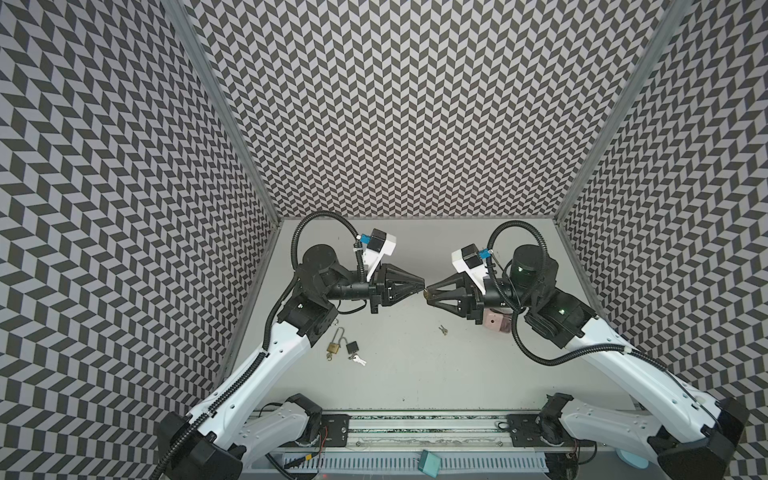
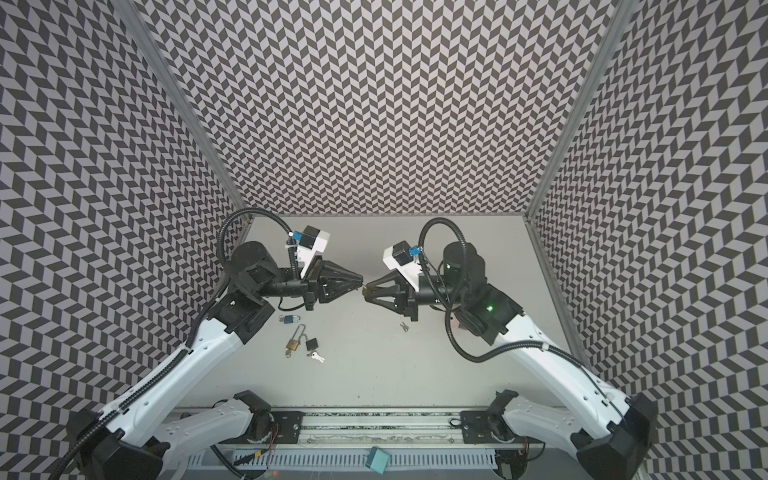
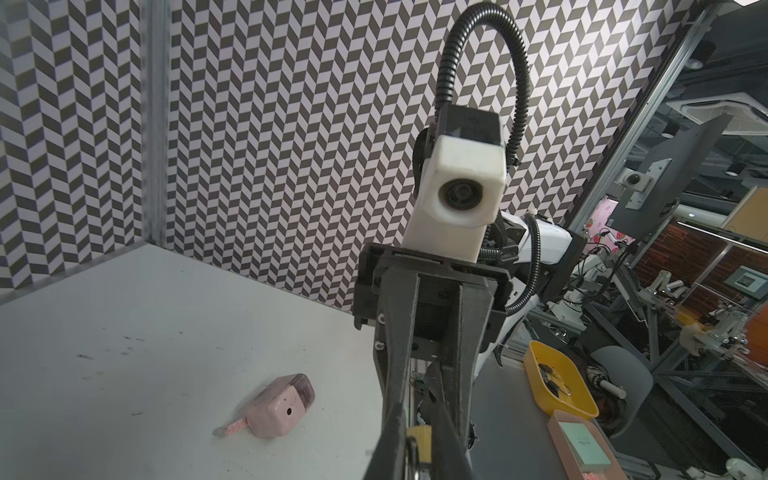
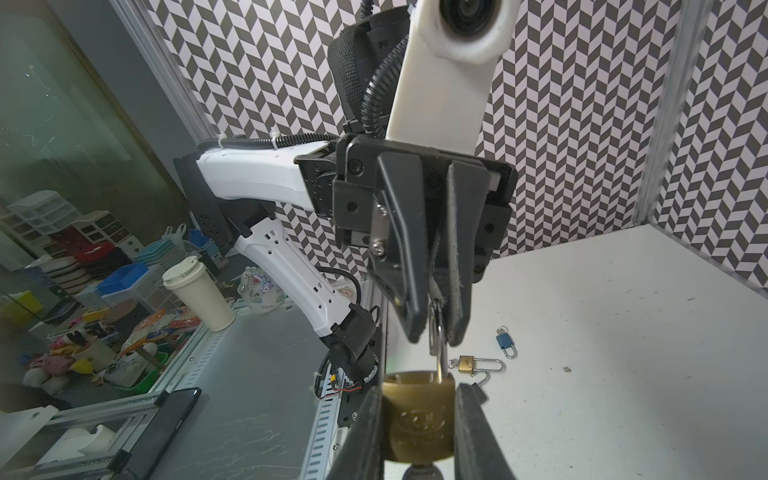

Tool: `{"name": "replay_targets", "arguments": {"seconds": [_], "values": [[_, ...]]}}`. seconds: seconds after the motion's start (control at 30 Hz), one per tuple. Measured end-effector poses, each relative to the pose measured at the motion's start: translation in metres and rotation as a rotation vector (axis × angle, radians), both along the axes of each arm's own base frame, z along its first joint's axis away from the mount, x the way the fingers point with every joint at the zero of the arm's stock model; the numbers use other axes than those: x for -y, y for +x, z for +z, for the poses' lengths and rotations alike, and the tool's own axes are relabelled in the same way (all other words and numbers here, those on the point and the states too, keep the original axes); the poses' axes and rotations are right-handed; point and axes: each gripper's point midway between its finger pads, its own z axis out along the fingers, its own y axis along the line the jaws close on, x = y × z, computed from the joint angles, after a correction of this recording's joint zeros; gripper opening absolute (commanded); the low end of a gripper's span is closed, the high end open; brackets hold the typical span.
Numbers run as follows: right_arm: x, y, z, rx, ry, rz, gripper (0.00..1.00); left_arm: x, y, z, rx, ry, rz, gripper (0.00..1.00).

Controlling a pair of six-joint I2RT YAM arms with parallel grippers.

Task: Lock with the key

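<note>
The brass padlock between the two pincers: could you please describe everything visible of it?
The brass padlock has a rounded dull-gold metal body with an embossed emblem and a silvery shackle. It is held above the table: the right pincer clamps the body's sides, the left pincer pinches the shackle. A dark key head seems to protrude opposite the shackle.

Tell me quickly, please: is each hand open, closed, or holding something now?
Left hand: closed, pinching the metal loop of the brass padlock.
Right hand: closed on the body of the same padlock.
</note>
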Motion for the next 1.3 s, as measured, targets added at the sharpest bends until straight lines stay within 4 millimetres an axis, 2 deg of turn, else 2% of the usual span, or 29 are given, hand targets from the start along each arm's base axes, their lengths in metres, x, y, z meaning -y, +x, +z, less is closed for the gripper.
{"name": "replay_targets", "arguments": {"seconds": [0.1,0.33,0.37,0.43,0.47,0.5,0.57,0.73,0.87,1.0,1.17,1.3], "values": [[0.001,-0.001,0.000,-0.002,0.003,-0.001,0.00,0.000,0.001,-0.001,0.001,0.003,0.006,0.00],[0.003,-0.002,0.000,-0.002,0.009,-0.005,0.00,0.000,0.001,-0.001,0.001,0.005,0.010,0.00],[0.003,-0.002,0.001,-0.001,0.010,-0.005,0.08,0.000,0.001,-0.001,0.001,0.004,0.011,0.00],[0.003,-0.002,0.001,0.001,0.013,-0.009,0.42,0.000,0.002,-0.001,0.002,0.002,0.016,0.00],[0.003,-0.001,0.002,0.003,0.017,-0.015,0.53,0.000,0.001,0.000,0.000,0.001,0.019,0.00],[0.004,-0.001,0.003,0.008,0.023,-0.024,0.59,0.000,0.001,0.001,-0.003,-0.002,0.020,0.00],[0.007,0.000,0.008,0.034,0.048,-0.048,0.65,-0.001,0.000,0.007,-0.002,-0.022,0.030,0.00],[0.022,-0.003,0.030,0.123,0.167,-0.123,0.67,-0.009,-0.007,0.029,0.026,-0.109,0.059,0.00],[0.030,-0.004,0.039,0.160,0.280,-0.160,0.68,-0.011,-0.011,0.042,0.027,-0.175,0.067,0.00],[0.025,-0.001,0.048,0.194,0.343,-0.167,0.68,-0.012,-0.011,0.051,0.013,-0.223,0.079,0.00],[0.011,-0.011,0.059,0.233,0.396,-0.133,0.67,-0.013,-0.012,0.061,0.012,-0.267,0.086,0.00],[0.002,-0.015,0.065,0.241,0.419,-0.122,0.63,-0.013,-0.011,0.065,0.009,-0.285,0.089,0.00]]}}
